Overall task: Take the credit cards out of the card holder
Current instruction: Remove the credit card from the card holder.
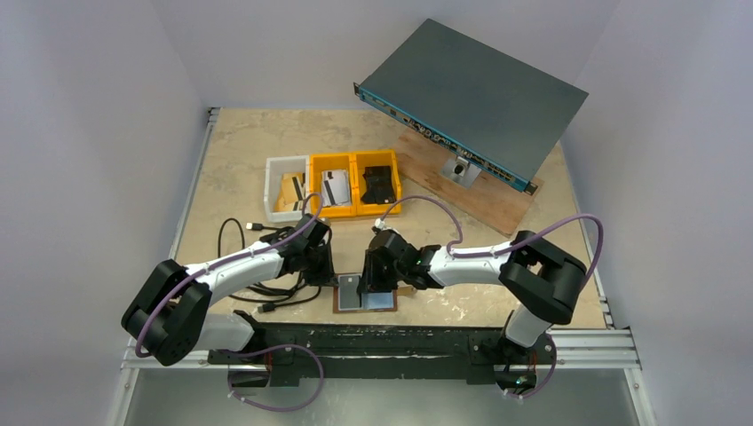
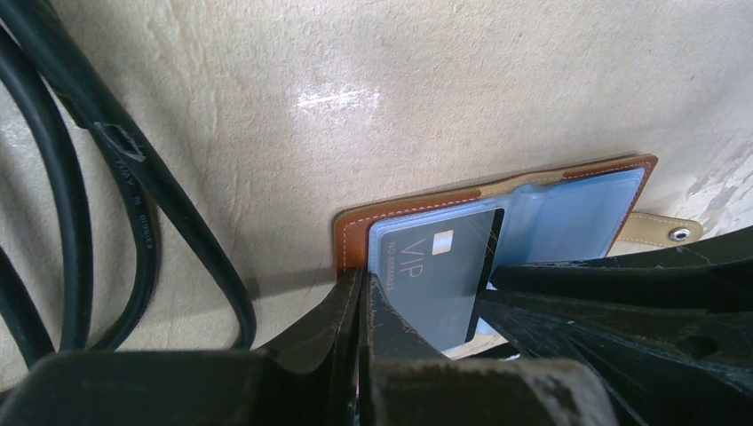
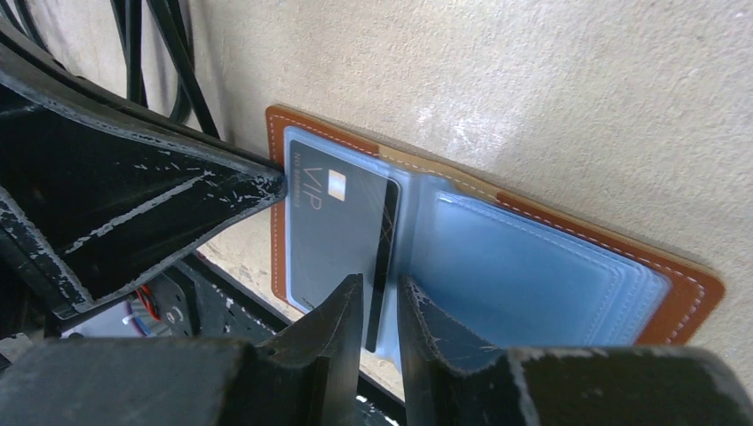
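Observation:
The brown card holder [image 1: 380,304] lies open near the table's front edge, its blue clear pockets [image 3: 533,275] facing up. A dark grey "VIP" credit card [image 3: 328,231] sits in its left pocket, and its dark right edge sticks out toward the fold. My left gripper [image 2: 360,282] is shut, with its tip on the holder's left brown rim [image 2: 351,240]. My right gripper [image 3: 380,284] is open a narrow gap, its fingertips on either side of the card's right edge. More cards lie in the white bin [image 1: 286,188] and a yellow bin [image 1: 333,186].
A second yellow bin [image 1: 377,182] holds a chunky black object. A grey rack device [image 1: 471,98] rests on a wooden board [image 1: 484,195] at the back right. Black cables [image 1: 257,266] lie left of the holder, under my left arm.

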Motion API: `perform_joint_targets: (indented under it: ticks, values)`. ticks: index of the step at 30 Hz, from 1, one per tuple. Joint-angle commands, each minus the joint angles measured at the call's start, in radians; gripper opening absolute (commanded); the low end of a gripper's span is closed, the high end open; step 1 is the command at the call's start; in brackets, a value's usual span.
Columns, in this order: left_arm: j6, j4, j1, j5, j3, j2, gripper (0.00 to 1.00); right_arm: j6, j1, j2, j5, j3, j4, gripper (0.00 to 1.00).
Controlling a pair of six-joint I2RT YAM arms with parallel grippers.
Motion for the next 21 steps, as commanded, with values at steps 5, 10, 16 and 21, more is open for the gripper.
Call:
perform_joint_targets:
  ticks: [5,10,16,21]
  values:
    - [-0.001,0.039,0.004,0.021,-0.018,0.01,0.0,0.019,-0.01,0.02,-0.021,-0.029,0.056,0.23]
    - [0.01,0.004,0.003,0.028,0.0,-0.036,0.0,0.026,-0.021,0.02,-0.021,-0.058,0.065,0.23]
    - [0.021,-0.033,0.004,0.063,0.036,-0.109,0.05,0.035,-0.025,0.024,-0.026,-0.088,0.084,0.23]
    - [0.023,-0.031,0.003,0.083,0.043,-0.094,0.05,0.036,-0.028,0.031,-0.027,-0.09,0.088,0.23]
